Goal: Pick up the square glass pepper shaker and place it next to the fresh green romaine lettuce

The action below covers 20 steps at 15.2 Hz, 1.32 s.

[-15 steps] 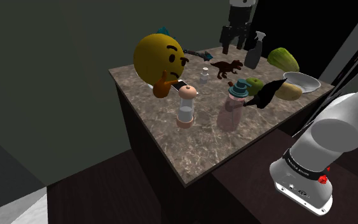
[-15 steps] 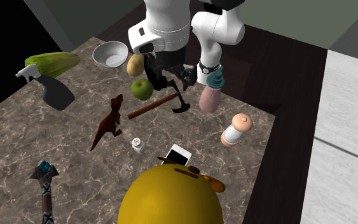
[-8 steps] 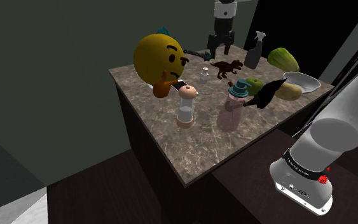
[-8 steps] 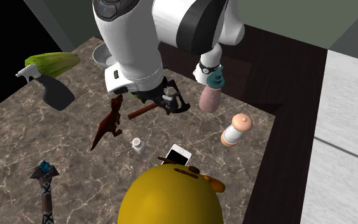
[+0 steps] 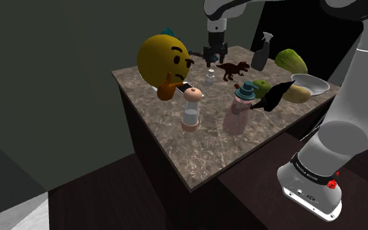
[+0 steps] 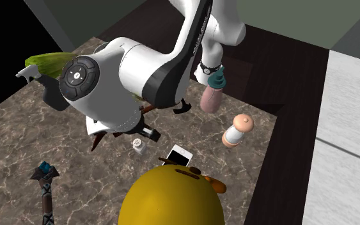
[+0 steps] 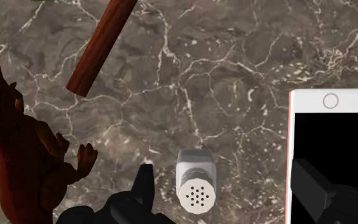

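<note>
The small square pepper shaker (image 5: 210,76) with a perforated cap stands upright on the marble table (image 5: 195,147), between the brown dinosaur and the phone. In the second exterior view the shaker (image 6: 138,146) sits just beyond the arm's bulk. My gripper (image 5: 213,57) hangs open a little above it. Seen from the wrist, the shaker (image 7: 196,181) lies between my spread fingers, untouched and nearer one finger (image 7: 142,188) than the other; the gripper (image 7: 227,191) holds nothing. The green romaine lettuce (image 5: 291,61) lies at the far table corner, shown as lettuce (image 6: 52,62) beside the spray bottle.
Close around the shaker are a brown dinosaur (image 7: 18,159), a white phone (image 7: 329,146), a hammer's wooden handle (image 7: 101,44) and a big yellow emoji ball (image 5: 164,59). A spray bottle (image 5: 261,52), apple (image 5: 261,85), bowl (image 5: 310,83), pink bottle (image 5: 241,104) and mill (image 5: 191,110) stand elsewhere.
The arm has swung from over the apple and hammer toward the shoulder view's left and come lower, ending above the shaker. Nothing on the table moved.
</note>
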Each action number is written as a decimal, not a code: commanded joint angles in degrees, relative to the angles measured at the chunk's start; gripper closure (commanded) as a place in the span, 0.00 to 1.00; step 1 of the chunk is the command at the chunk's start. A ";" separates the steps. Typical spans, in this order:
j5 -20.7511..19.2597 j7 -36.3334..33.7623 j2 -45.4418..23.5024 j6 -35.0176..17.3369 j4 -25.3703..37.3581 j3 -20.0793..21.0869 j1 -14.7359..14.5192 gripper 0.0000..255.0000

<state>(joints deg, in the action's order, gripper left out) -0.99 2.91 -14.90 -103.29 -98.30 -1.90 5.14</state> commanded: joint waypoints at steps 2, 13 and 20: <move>0.31 0.47 -7.84 1.34 7.82 -0.22 0.50 0.00; 0.57 0.85 -15.12 -2.76 9.77 -0.35 1.07 0.00; 0.57 0.85 -15.14 -2.74 9.80 -0.35 1.07 0.00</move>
<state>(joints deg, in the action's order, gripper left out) -0.42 3.76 -30.04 -106.03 -88.50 -2.25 6.21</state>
